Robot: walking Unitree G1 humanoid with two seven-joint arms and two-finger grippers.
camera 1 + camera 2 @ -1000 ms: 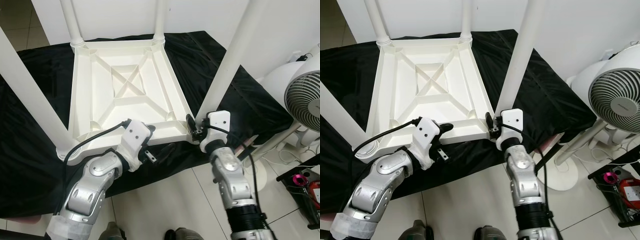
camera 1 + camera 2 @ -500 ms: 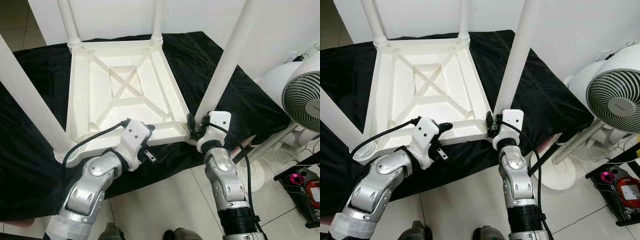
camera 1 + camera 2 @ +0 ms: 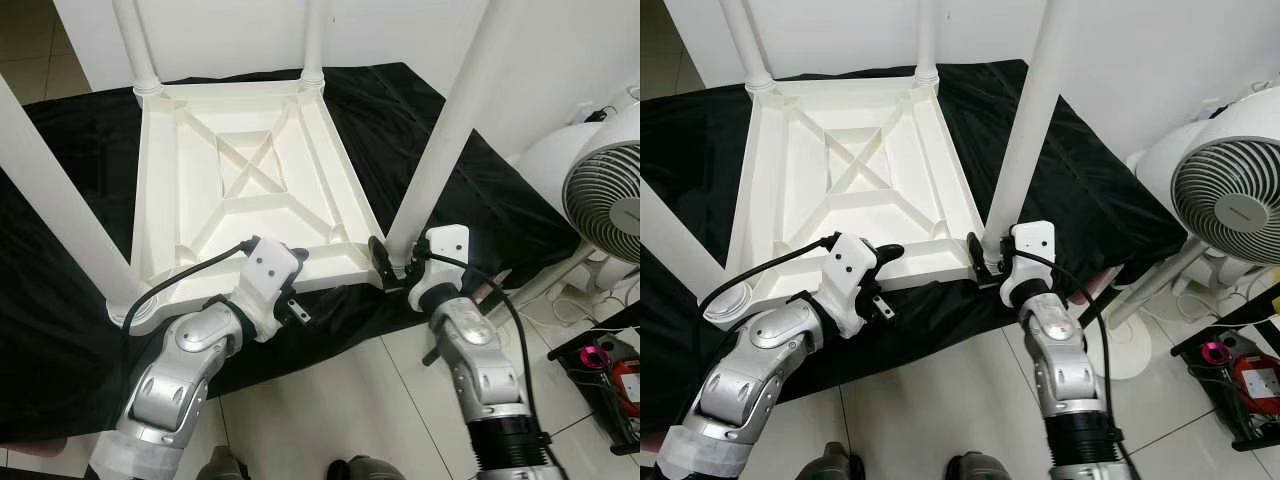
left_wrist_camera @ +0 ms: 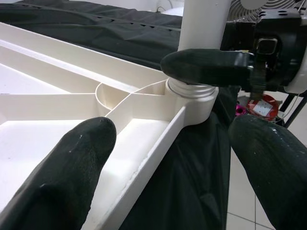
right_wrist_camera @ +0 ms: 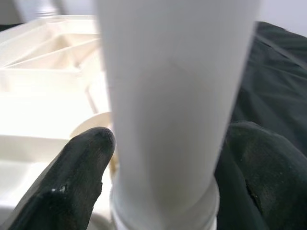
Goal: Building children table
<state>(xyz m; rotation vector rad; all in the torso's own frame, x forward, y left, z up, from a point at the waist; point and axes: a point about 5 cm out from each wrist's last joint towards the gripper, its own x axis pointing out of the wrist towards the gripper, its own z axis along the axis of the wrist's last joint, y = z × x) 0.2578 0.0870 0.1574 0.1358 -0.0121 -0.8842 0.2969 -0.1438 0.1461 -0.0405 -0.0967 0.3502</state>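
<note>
upside-down table on a black cloth, both grippers at its near edge

pale floor tiles (image 3: 340, 400) run under a low surface covered by a black cloth (image 3: 60, 330), with a white wall behind it. on the cloth lies a white plastic table top (image 3: 250, 190), turned upside down so its ribbed underside faces up, with a cross of ribs in the middle. four white legs stand up from its corners: two at the far side, one at the near left corner (image 3: 60, 210), and one at the near right corner (image 3: 445, 130).

the right gripper (image 3: 990, 262) is at the base of the near right leg, where the leg meets its round socket in the table top. in the right wrist view one black finger (image 5: 76, 167) sits on each side of the leg (image 5: 168, 105), open around it just above the collar.

the left gripper (image 4: 177, 158) is at the near edge of the table top, left of that corner. its fingers are spread: in the left wrist view one fingertip (image 4: 72, 163) is over the inside of the table top and the other is outside over the black cloth, with the rim between them. whether either finger touches the rim cannot be told. a black cable (image 3: 190, 275) loops from the left wrist across the near edge of the table top.

to the right, on the floor, stands a white fan (image 3: 1230, 200) on a round base. beyond it, at the right edge, a dark rack holds a pink object (image 3: 600, 357) and a red one.
</note>
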